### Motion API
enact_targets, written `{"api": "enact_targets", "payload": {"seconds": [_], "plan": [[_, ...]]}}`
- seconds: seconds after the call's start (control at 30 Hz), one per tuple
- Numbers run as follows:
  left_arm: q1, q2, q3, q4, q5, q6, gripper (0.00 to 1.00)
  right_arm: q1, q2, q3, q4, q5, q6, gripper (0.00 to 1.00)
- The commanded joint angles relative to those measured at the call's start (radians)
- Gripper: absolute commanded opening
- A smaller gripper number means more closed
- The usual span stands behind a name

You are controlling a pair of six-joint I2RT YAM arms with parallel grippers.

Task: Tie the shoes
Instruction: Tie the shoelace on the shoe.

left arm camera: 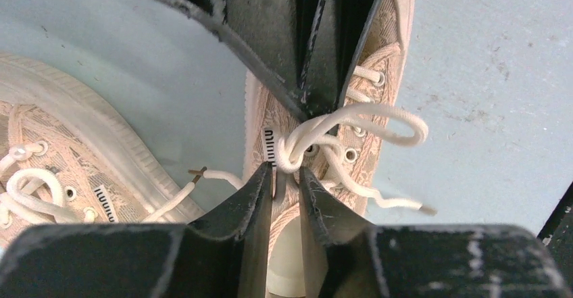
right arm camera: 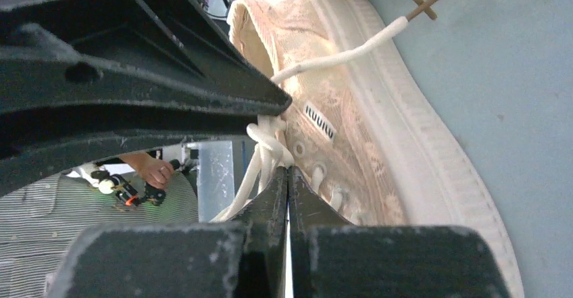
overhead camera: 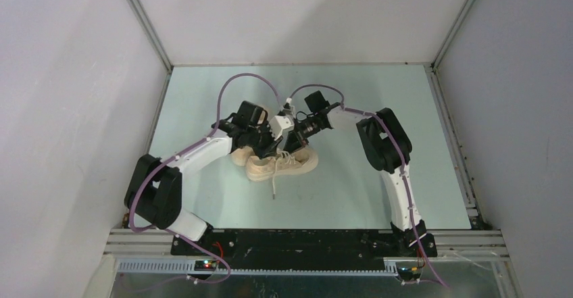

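Note:
Two cream-beige shoes lie side by side mid-table, one (overhead camera: 287, 164) in front and the other (overhead camera: 241, 155) to its left. Both grippers meet over the front shoe's laces. My left gripper (left arm camera: 287, 173) stands slightly open just below the lace knot (left arm camera: 297, 146), with a narrow gap between its fingers. My right gripper (right arm camera: 288, 171) comes in from the opposite side and is shut on the lace at the knot. Its fingers (left arm camera: 317, 75) show at the top of the left wrist view. A lace loop (left arm camera: 405, 119) hangs out to the right. The second shoe (left arm camera: 81, 149) lies at left.
The pale blue table top (overhead camera: 203, 95) is boxed in by white walls and metal rails (overhead camera: 466, 190). A loose lace end (overhead camera: 273, 188) trails toward the near edge. A person's hand (right arm camera: 152, 169) shows in the background of the right wrist view.

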Motion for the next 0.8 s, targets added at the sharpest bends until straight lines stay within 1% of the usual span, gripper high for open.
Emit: {"api": "enact_targets", "payload": {"seconds": [0.0, 0.27, 0.57, 0.77], "plan": [[0.014, -0.047, 0.014, 0.003, 0.054, 0.005, 0.27, -0.019, -0.106, 0.032, -0.173, 0.074, -0.150, 0.00], [0.027, -0.061, 0.027, -0.003, 0.093, -0.027, 0.28, -0.032, -0.177, 0.037, -0.252, 0.240, -0.232, 0.00], [0.051, -0.100, 0.044, -0.025, 0.095, -0.064, 0.31, -0.029, -0.222, 0.035, -0.339, 0.446, -0.332, 0.00], [0.093, -0.071, 0.061, 0.010, 0.084, -0.235, 0.31, -0.015, -0.257, 0.020, -0.352, 0.570, -0.369, 0.00]]}}
